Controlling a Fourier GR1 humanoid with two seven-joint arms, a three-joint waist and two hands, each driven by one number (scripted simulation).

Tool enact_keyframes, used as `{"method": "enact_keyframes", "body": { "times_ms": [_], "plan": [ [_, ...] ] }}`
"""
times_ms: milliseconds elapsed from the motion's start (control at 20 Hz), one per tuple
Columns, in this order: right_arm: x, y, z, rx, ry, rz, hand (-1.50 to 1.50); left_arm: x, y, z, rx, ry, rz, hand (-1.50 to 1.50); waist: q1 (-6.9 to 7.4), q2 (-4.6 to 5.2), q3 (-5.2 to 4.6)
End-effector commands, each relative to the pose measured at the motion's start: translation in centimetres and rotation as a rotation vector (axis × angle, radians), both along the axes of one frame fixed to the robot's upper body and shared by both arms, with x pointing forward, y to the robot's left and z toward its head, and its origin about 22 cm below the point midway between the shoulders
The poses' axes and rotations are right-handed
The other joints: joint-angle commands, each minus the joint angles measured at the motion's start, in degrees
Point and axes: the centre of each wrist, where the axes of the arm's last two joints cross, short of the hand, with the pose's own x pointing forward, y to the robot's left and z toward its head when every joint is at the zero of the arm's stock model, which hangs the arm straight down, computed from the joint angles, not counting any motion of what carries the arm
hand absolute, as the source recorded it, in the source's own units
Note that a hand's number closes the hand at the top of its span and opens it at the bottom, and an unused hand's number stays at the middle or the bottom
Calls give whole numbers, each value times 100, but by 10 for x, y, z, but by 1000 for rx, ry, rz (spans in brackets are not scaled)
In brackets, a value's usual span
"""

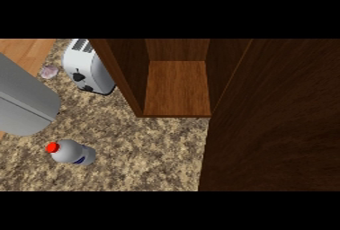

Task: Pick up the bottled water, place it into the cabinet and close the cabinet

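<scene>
A clear plastic water bottle with a red cap (72, 152) is seen just under the grey appliance (23, 101), with the open brown wooden cabinet (176, 87) to the right. Whether the hands are open or closed cannot be told.

cabinet (178, 90): dark wood | counter (146, 148): speckled stone | bottle (74, 152): smooth plastic

Red-capped bottled water (73, 153) on counter, cabinet (176, 85) open, well apart

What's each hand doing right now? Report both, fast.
Left hand: not in view; only a grey appliance shows at the left edge.
Right hand: not in view.
The bottle lies unheld on the counter.
</scene>
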Motion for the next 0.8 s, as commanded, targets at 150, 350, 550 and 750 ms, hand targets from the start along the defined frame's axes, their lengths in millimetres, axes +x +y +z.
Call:
{"method": "enact_keyframes", "body": {
  "times_ms": [150, 350, 550, 750],
  "plan": [
    [-1, 7, 14, 17, 3, 6, -150, -6, 9, 10, 45, 53, -1, -150, -7, 11, 2],
    [-16, 22, 25, 25, 11, -9, -150, -4, 28, -10, 97, 66, -3, -150, -31, 5, -5],
    [-13, 18, 35, 16, -9, -7, -150, 2, 10, -31, 121, 93, 8, -150, -32, 12, -5],
    [-22, 18, 36, 18, -12, 7, -150, 26, 0, -49, 117, 116, 29, -150, -78, 10, -4]
  ]
}}
